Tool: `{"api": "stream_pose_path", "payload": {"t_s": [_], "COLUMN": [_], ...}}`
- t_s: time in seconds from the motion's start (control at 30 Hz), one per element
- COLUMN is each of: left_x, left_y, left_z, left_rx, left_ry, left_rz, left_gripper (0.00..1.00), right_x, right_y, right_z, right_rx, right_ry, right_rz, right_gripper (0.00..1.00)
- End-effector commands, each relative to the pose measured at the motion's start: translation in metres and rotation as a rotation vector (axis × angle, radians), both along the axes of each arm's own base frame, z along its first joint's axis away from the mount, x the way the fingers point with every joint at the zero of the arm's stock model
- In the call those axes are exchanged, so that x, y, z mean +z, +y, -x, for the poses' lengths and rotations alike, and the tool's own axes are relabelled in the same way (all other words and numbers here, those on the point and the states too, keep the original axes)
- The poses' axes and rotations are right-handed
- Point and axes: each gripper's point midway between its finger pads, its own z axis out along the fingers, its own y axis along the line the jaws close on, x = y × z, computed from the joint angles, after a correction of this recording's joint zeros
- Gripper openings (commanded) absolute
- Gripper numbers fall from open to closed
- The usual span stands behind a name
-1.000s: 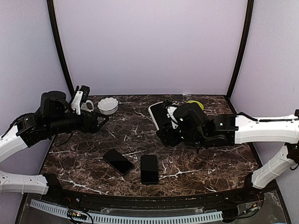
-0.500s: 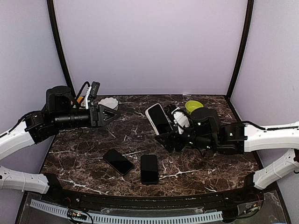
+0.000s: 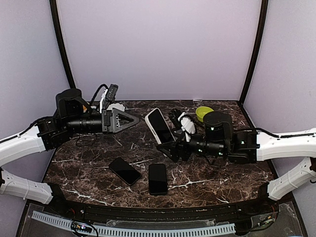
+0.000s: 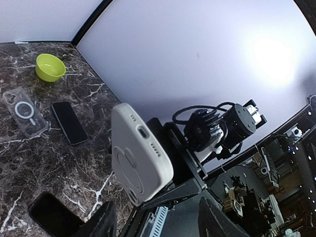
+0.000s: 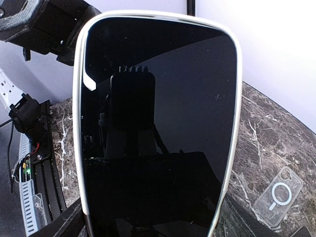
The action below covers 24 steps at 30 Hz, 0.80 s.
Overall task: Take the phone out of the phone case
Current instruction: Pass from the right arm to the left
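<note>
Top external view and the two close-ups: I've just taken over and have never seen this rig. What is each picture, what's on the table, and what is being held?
The wide picture looks down from above and behind two robot arms bolted at the table's near edge. The other two pictures come from a camera on each wrist.

The right hand grips a phone in a white case, tilted up off the dark marble table. The right wrist view shows its black screen, and the left wrist view shows its white back. The left hand is open and empty, pointing toward that phone but apart from it.

On the table lie a slanted black phone, a straight black phone, a lime green bowl and an empty clear phone case.
</note>
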Motion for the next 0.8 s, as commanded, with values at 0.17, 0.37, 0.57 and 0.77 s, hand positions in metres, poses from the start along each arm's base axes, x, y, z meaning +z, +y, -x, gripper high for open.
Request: {"api": "stream_pose_path", "payload": {"t_s": [0.17, 0.37, 0.57, 0.77], "left_x": [0.020, 0.026, 0.022, 0.013], "left_y": [-0.017, -0.021, -0.023, -0.024], "left_z": [0.014, 0.018, 0.017, 0.016], "left_rx": [-0.101, -0.128, -0.131, -0.128], "left_ry": [-0.028, -0.036, -0.030, -0.015], "left_rz": [0.072, 0.103, 0.091, 0.067], "left_gripper": [0.52, 0.46, 0.39, 0.36], "right_x": [0.040, 0.040, 0.044, 0.048], "right_y": [0.017, 0.022, 0.022, 0.021], "right_z": [0.011, 0.016, 0.019, 0.022], "right_rx": [0.094, 0.116, 0.125, 0.130], "right_ry": [-0.081, -0.091, -0.108, -0.118], "right_rz": [-0.125, -0.111, -0.122, -0.129], "right_gripper": [0.00, 0.00, 0.00, 0.00]}}
